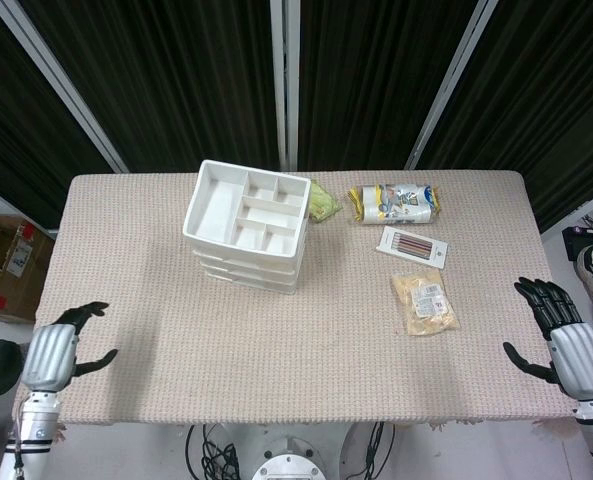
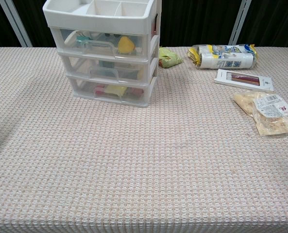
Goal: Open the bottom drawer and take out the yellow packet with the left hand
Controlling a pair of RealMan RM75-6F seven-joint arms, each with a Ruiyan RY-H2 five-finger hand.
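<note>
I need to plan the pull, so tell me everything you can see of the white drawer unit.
The drawer unit is a white plastic stack of three clear-fronted drawers, each with a clear handle, topped by an open divided tray. All drawers look shut. Coloured items show through the fronts, with something yellow in the bottom drawer. It stands upright on the woven tablecloth, towards the back left. A green packet lies just beside its right side. No robot hand touches it.

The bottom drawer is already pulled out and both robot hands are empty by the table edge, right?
Not quite. The chest view shows the bottom drawer shut, with the yellow packet inside. The rest holds: the left hand and right hand are empty by the table edge.
</note>
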